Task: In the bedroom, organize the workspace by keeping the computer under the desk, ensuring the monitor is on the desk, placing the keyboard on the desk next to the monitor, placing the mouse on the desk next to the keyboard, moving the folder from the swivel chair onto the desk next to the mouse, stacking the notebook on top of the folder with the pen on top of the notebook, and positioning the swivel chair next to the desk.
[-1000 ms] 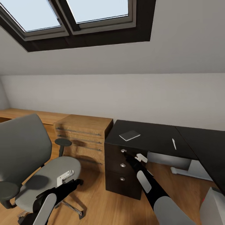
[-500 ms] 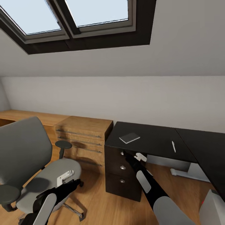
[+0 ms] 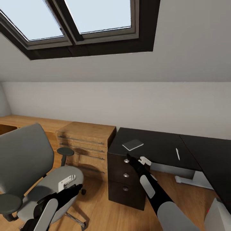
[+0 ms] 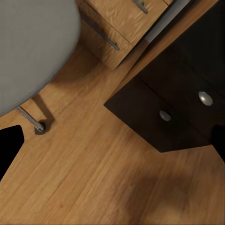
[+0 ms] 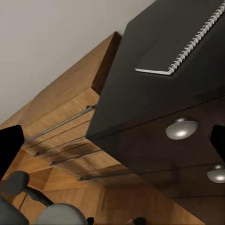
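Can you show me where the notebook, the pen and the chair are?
notebook (image 3: 132, 144), head view, middle of its grey cover.
pen (image 3: 177, 154), head view, middle of its white barrel.
chair (image 3: 25, 155), head view, middle of the grey backrest.

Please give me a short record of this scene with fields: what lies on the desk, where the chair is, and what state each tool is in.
on desk: notebook near the corner, pen further right, apart from it
desk: black, round-knobbed drawers
swivel chair: on the floor left of the desk, seat bare
wooden chest: between chair and desk
right tool: raised by the top drawer front, below the notebook, open
left tool: low, over the chair seat, open
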Robot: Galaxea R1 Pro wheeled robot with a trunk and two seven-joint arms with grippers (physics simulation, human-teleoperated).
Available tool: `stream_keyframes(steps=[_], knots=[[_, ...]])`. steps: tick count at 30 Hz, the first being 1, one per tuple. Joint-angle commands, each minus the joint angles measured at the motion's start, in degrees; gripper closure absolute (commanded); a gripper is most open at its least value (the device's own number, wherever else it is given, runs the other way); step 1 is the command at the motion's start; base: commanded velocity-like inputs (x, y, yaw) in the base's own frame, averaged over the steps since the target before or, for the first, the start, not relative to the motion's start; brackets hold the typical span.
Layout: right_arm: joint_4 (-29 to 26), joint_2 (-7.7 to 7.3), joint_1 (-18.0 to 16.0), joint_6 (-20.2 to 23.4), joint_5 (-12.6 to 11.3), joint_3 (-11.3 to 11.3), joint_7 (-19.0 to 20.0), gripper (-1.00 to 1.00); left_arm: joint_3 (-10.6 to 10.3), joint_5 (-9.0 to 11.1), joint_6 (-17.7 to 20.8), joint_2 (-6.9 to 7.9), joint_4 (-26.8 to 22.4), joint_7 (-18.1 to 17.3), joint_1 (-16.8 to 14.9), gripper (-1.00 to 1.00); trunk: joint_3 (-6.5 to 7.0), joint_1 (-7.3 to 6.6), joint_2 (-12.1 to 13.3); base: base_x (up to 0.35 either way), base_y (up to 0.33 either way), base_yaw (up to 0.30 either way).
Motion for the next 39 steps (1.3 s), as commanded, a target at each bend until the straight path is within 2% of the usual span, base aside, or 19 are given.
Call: stream_keyframes(steps=[1, 14, 17, 18, 20, 22, 26, 29, 31, 33, 34, 35, 36, 39], knots=[[0.09, -0.02, -0.04, -0.30, -0.60, 0.16, 0.14, -1.00, -0.10, 0.60, 0.03, 0.05, -0.06, 0.59, -0.05, -1.00, 0.13, -0.23, 0.38, 0.000, 0.000, 0.000], [0.12, -0.02, -0.03, -0.31, -0.56, 0.23, 0.06, -1.00, -0.10, 0.60, 0.03, 0.05, -0.06, 0.58, -0.09, -1.00, 2.49, -3.08, 5.59, 0.000, 0.000, 0.000], [0.08, -0.02, -0.02, -0.31, -0.45, 1.30, 0.06, -1.00, -0.10, 0.60, 0.03, 0.05, -0.06, 0.59, -0.04, -1.00, 3.03, -3.74, 6.80, 0.000, 0.000, 0.000], [0.02, -0.07, -0.03, -0.31, -0.37, 3.24, -0.24, -1.00, -0.10, 0.60, 0.03, 0.05, -0.06, 0.59, -0.05, -1.00, 3.21, -3.96, 7.20, 0.000, 0.000, 0.000], [-0.83, -0.12, -0.01, -0.31, -0.19, 5.13, -0.92, -1.00, -0.10, 0.60, 0.03, 0.03, -0.06, 0.63, -0.06, -1.00, 3.57, -4.40, 8.00, 0.000, 0.000, 0.000], [-3.35, -0.30, -0.04, -0.13, 0.02, 7.93, -3.42, -1.00, -0.10, 0.56, 0.03, -0.01, -0.06, 0.61, -0.07, -1.00, 3.93, -4.84, 8.80, 0.000, 0.000, 0.000], [-4.48, -0.40, -0.14, 0.01, 0.24, 9.09, -6.69, -1.00, -0.14, 0.49, 0.03, -0.04, -0.08, 0.60, -0.08, -1.00, 4.65, -5.72, 10.41, 0.000, 0.000, 0.000], [-4.72, -0.44, -0.51, 0.76, 1.11, 9.58, -10.55, -1.00, -0.38, 0.37, -0.02, -0.09, -0.20, 0.54, -0.09, -1.00, 5.19, -6.38, 11.61, 0.000, 0.000, 0.000], [-4.80, -0.45, -1.49, 3.56, 2.34, 9.74, -13.58, -1.00, -1.07, 0.07, -0.04, -0.11, -0.29, 0.52, -0.09, -1.00, 5.54, -6.82, 12.41, 0.000, 0.000, 0.000], [-4.91, -0.46, -2.98, 8.66, 4.34, 9.82, -16.76, -1.00, -1.67, -0.23, -0.05, -0.12, -0.35, 0.51, -0.10, -1.00, 5.90, -7.26, 13.21, 0.000, 0.000, 0.000], [-4.93, -0.46, -4.04, 12.70, 6.07, 9.86, -18.96, -1.00, -1.90, -0.36, -0.05, -0.12, -0.37, 0.51, -0.10, -1.00, 6.08, -7.48, 13.62, 0.000, 0.000, 0.000], [-4.94, -0.44, -4.52, 14.68, 7.02, 9.87, -20.03, -1.00, -1.98, -0.40, -0.05, -0.12, -0.38, 0.51, -0.10, -1.00, 6.26, -7.70, 14.02, 0.000, 0.000, 0.000], [-4.94, -0.37, -5.35, 18.13, 9.02, 9.88, -22.09, -1.00, -2.10, -0.48, -0.05, -0.10, -0.39, 0.51, -0.10, -1.00, 6.44, -7.92, 14.42, 0.000, 0.000, 0.000], [-4.94, -0.22, -6.32, 21.83, 12.59, 9.90, -25.40, -1.00, -2.27, -0.57, -0.06, -0.12, -0.41, 0.50, -0.09, -1.00, 6.62, -8.14, 14.82, 0.000, 0.000, 0.000]])
